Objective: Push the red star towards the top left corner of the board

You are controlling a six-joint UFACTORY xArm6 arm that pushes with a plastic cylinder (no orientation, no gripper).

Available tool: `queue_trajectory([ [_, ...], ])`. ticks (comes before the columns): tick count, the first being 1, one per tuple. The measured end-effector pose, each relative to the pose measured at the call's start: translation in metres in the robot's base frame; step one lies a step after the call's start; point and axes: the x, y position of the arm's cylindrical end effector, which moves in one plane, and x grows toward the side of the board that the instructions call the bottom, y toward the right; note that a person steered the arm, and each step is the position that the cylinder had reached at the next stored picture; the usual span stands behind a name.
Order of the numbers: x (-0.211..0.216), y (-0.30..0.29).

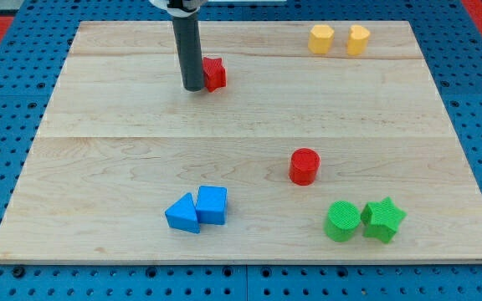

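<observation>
The red star (215, 73) lies on the wooden board (107, 150) in its upper middle-left part. My tip (194, 87) rests on the board right against the star's left side, and the rod hides the star's left edge. The board's top left corner (80, 25) lies well to the left and above both.
A red cylinder (305, 165) stands right of centre. A blue triangle (182, 214) and a blue cube (212, 204) touch at the bottom middle. A green cylinder (341, 221) and a green star (383, 219) sit bottom right. Two yellow blocks (321, 38) (358, 38) sit top right.
</observation>
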Motion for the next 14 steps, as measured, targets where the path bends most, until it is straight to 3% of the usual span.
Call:
queue_trajectory([
  [1, 0.027, 0.015],
  [2, 0.027, 0.064],
  [6, -0.009, 0.056],
  [7, -0.02, 0.042],
  [9, -0.052, -0.073],
  [10, -0.033, -0.041],
  [11, -0.043, -0.013],
  [13, -0.076, -0.087],
  [14, -0.057, -0.052],
])
